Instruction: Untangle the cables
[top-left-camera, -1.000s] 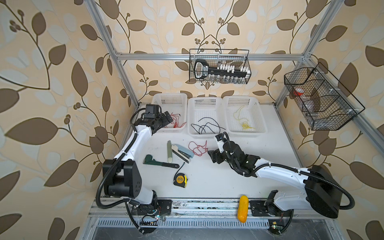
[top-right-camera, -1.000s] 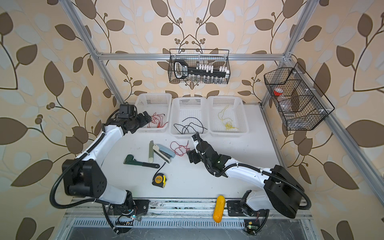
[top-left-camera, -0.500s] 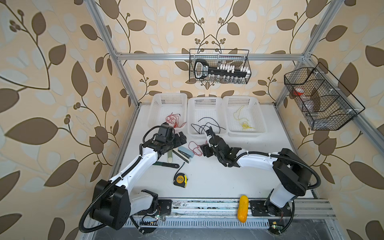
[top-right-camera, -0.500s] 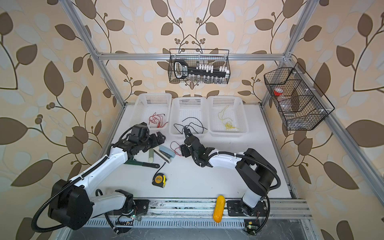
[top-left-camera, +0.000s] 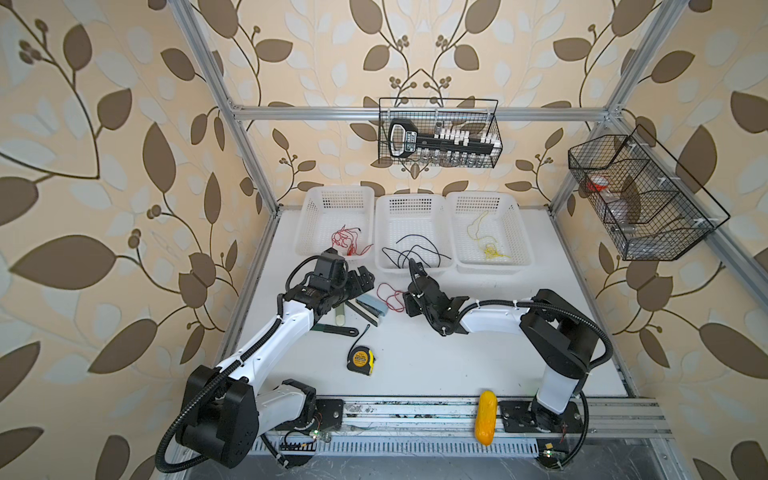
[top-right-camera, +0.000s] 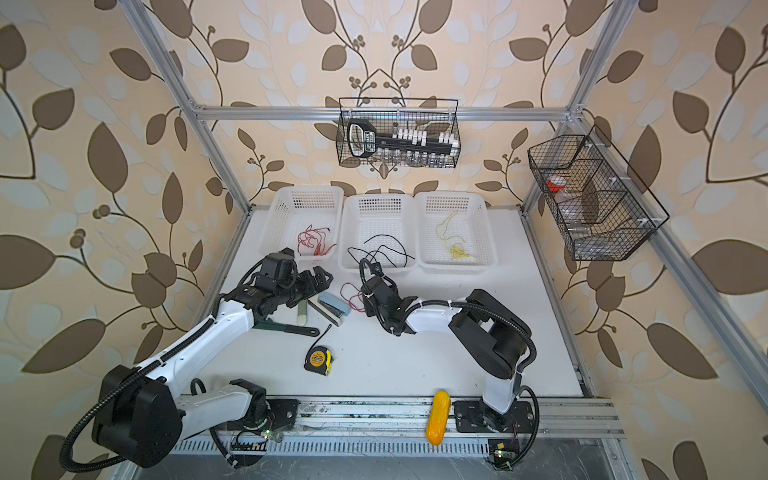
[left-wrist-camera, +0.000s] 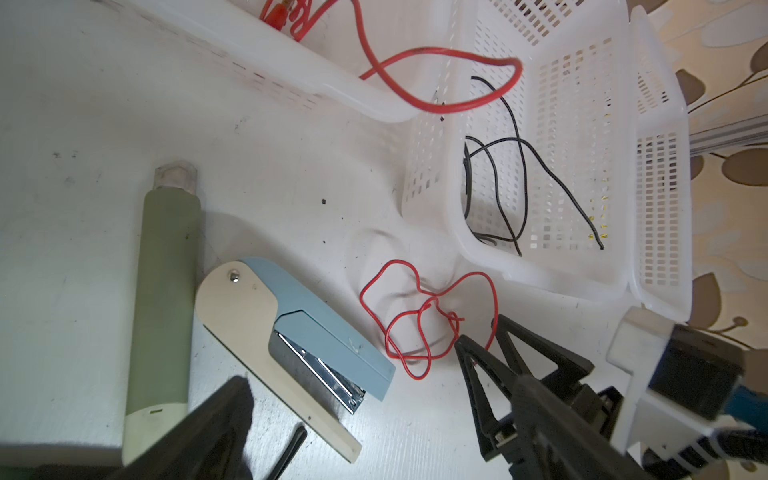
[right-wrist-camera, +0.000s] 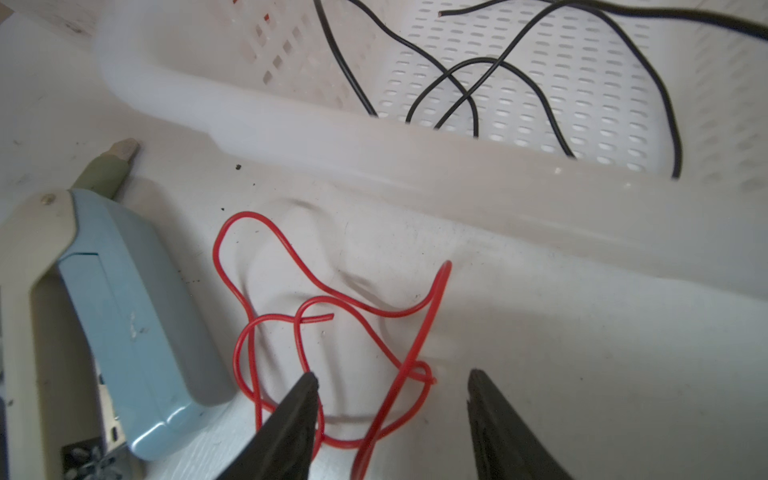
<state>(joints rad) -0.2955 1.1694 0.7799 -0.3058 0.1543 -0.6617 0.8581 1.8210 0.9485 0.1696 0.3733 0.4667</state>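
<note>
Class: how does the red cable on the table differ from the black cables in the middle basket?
The red cable lies on the table, the black cables inside the middle basket. The red cable is tangled in loops; the black cables sprawl in open curves. The right gripper straddles the red cable, not the black cables. Both are thin.

Walls (top-left-camera: 104, 187) are all beige wallpaper with big brown leaves. Silver metal frame (top-left-camera: 311, 113) boxes in a scuffed white tabletop (top-left-camera: 436, 365). Back wire basket (top-left-camera: 436, 163) and side wire basket (top-left-camera: 665, 237) hang higher up. Soft, even light.
</note>
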